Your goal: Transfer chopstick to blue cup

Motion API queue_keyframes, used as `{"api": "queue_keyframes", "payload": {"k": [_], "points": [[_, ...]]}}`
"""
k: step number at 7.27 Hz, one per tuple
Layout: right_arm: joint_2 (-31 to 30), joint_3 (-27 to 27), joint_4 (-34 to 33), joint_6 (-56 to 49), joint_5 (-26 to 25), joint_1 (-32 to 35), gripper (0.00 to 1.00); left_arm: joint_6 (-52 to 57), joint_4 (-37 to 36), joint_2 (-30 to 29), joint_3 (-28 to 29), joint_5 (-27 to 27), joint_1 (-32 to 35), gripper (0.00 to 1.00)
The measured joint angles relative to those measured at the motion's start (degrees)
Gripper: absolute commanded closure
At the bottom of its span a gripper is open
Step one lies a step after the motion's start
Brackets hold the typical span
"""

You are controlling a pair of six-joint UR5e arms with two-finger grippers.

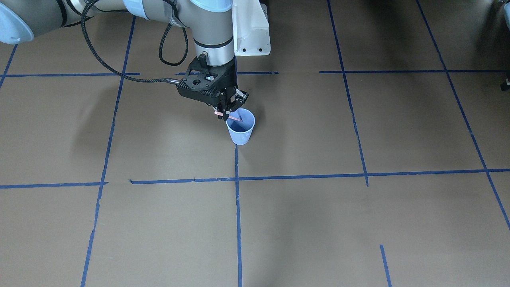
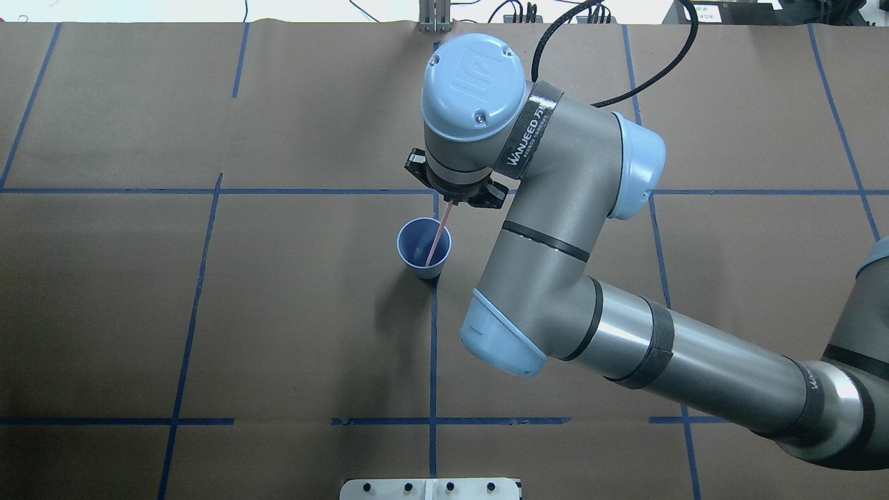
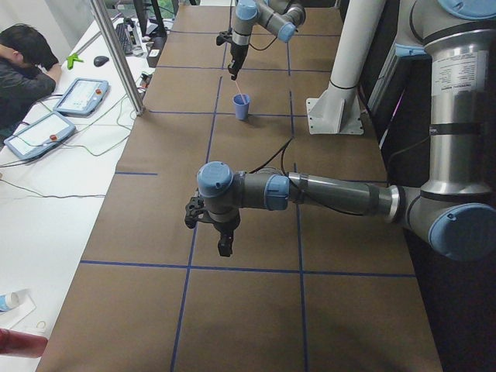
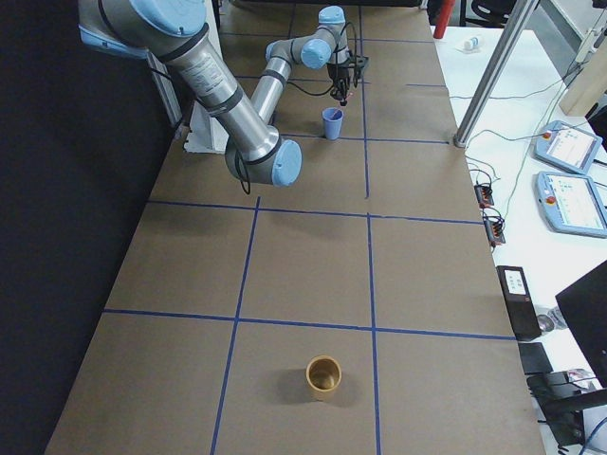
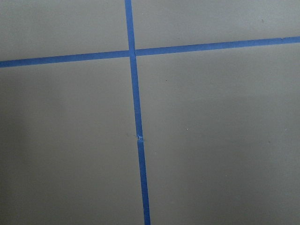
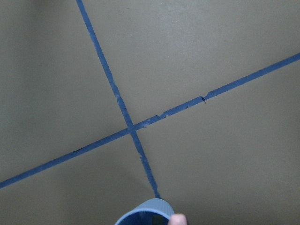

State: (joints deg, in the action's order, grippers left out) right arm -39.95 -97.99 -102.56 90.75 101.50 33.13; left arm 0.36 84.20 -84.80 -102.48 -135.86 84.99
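Note:
The light-blue ribbed cup (image 1: 241, 128) stands upright on a tape line near the middle of the table. My right gripper (image 1: 225, 113) hangs just above the cup's rim, on its side away from the robot's mount, shut on the pale pink chopstick (image 2: 437, 236). The chopstick slants down from the fingers, and its lower end is inside the cup (image 2: 424, 247). The right wrist view catches only the cup's rim (image 6: 145, 213) and a pink tip (image 6: 177, 219) at its bottom edge. My left gripper (image 3: 225, 240) hovers over bare table far from the cup; I cannot tell whether it is open or shut.
A tan cup (image 4: 323, 376) stands near the table's right end. The white arm mount (image 1: 251, 32) sits behind the blue cup. A person (image 3: 23, 62) sits at a side desk with tablets (image 3: 81, 94). Blue tape lines grid the brown table.

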Motion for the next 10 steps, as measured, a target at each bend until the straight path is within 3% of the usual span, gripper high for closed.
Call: {"api": "queue_keyframes", "payload": {"k": [4, 7, 10], "points": [[0.2, -0.1, 0.0, -1.9, 0.9, 0.5, 0.0, 0.0, 0.0, 0.0, 0.1, 0.1, 0.0, 0.0], [-2.1, -0.5, -0.5, -13.1, 14.8, 9.6, 0.0, 0.0, 0.0, 0.0, 0.3, 0.1, -0.1, 0.0], [-10.6, -1.2, -0.6, -33.6, 25.6, 22.0, 0.0, 0.7, -0.5, 0.4, 0.3, 0.5, 0.0, 0.0]]}}
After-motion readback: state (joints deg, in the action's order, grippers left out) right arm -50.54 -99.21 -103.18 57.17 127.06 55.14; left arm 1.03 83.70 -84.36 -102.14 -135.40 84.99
